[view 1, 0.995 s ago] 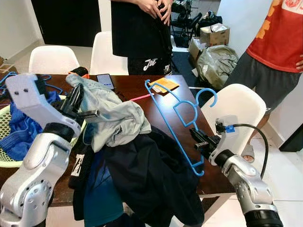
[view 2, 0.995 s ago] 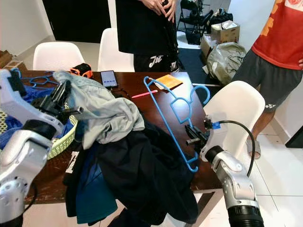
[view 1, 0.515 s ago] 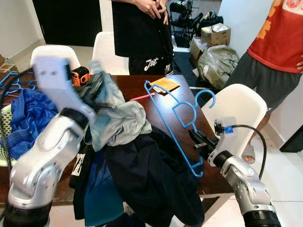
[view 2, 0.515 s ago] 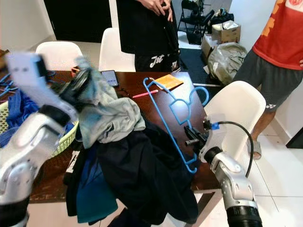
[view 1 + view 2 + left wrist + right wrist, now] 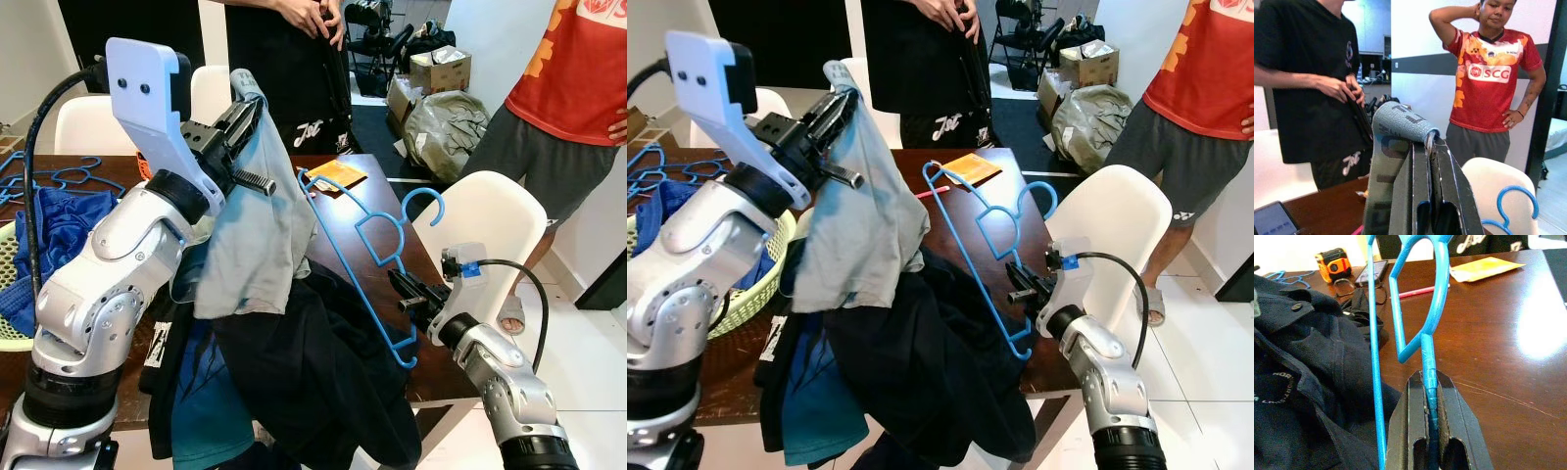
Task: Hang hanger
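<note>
My right gripper [image 5: 404, 286] is shut on a shoulder arm of a blue plastic hanger [image 5: 364, 245], which stands tilted over the dark wooden table [image 5: 343, 196] with its hook [image 5: 427, 201] toward the white chair. The clamped blue bar [image 5: 1429, 377] runs between the fingers in the right wrist view. My left gripper [image 5: 239, 110] is raised high and shut on a grey garment [image 5: 260, 235], which hangs down from it over a pile of dark clothes [image 5: 313, 362]. The pinched grey cloth [image 5: 1400, 122] drapes over the fingertips in the left wrist view.
Two people stand close: one in black [image 5: 284, 69] behind the table, one in an orange shirt [image 5: 578, 78] at the right. White chairs [image 5: 485, 230] ring the table. A green basket of blue clothes [image 5: 49, 235] sits left. A phone, yellow paper [image 5: 338, 173] and orange tape measure [image 5: 1334, 259] lie on the table.
My left arm has swung up and to the right, lifting the grey garment off the pile so it hangs free. The right gripper still holds the hanger in nearly the same place.
</note>
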